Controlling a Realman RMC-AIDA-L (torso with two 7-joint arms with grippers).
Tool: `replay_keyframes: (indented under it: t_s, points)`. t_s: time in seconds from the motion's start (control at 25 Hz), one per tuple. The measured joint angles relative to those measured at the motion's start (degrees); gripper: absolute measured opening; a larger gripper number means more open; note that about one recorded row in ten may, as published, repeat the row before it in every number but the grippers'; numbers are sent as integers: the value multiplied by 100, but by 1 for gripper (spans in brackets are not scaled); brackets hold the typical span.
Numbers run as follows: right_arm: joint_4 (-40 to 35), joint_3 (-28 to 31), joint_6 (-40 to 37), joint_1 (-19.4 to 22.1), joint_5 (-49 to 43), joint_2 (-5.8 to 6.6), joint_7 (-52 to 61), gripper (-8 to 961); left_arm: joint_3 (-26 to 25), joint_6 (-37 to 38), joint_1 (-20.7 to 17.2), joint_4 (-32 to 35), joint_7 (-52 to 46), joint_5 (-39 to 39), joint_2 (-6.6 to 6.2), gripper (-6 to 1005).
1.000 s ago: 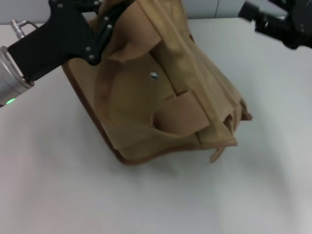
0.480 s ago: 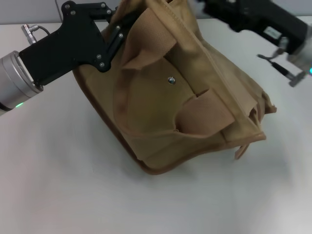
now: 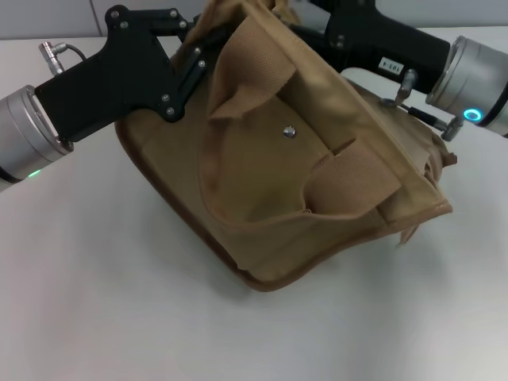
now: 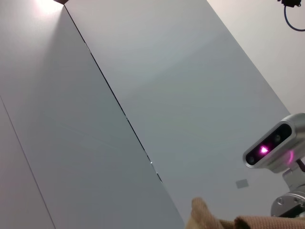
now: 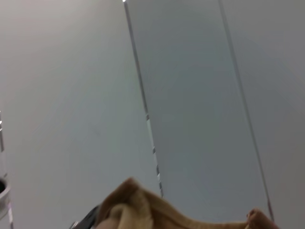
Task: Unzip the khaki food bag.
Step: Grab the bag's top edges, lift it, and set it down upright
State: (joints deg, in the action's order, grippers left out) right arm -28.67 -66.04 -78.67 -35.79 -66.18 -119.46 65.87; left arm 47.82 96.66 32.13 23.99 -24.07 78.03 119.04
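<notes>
The khaki food bag (image 3: 294, 182) is tipped up on the white table, its front pocket and silver snap (image 3: 290, 132) facing me. One wide webbing handle (image 3: 254, 71) folds over its top. The zipper is hidden. My left gripper (image 3: 200, 49) is shut on the bag's upper left corner and holds it tilted. My right gripper (image 3: 329, 28) reaches in behind the bag's top edge, its tip hidden by the fabric. Tan fabric shows at the edge of the left wrist view (image 4: 224, 221) and the right wrist view (image 5: 143, 210).
The white table (image 3: 95, 302) spreads around the bag. A grey panelled wall (image 4: 143, 95) fills both wrist views. The right arm's silver wrist (image 3: 476, 75) hangs over the bag's right end. A lit wrist camera (image 4: 270, 146) shows in the left wrist view.
My right arm has swung in from the far right to the bag's top edge. The bag has shifted slightly right and tipped more toward me. My left gripper keeps its hold.
</notes>
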Motion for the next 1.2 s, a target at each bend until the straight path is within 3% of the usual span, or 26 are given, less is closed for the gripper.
replay_keyframes:
  t_s: [0.16,0.2,0.28,0.48,0.68,0.92,1.2]
  points:
    - [-853,-428,55,645,-92,10,155,842,0,-5,26,0,0,6,-3,83]
    - [-853,-428,55,645,-92,10,155,842,0,-5,26,0,0,6,-3,83]
    - [-1321,-429,89,933,-543,10,456,842,0,-19,58,0,0,11,-3,83]
    - [-1637,-393,188,1089,-1109,8,975,842,-1,-20,121,-1,0,18,3,84]
    - [-1714,-322,144,1273,-981,-8,990,842,-3,-7,151,0,-1,17,6,84]
    - [-1665,-241,184,1283,-187,-10,768,842,59,-1,150,9,-1,16,-4,84]
    - [-1318,-535,573,900,434,-22,137,841,69,5,127,10,-1,16,0,84]
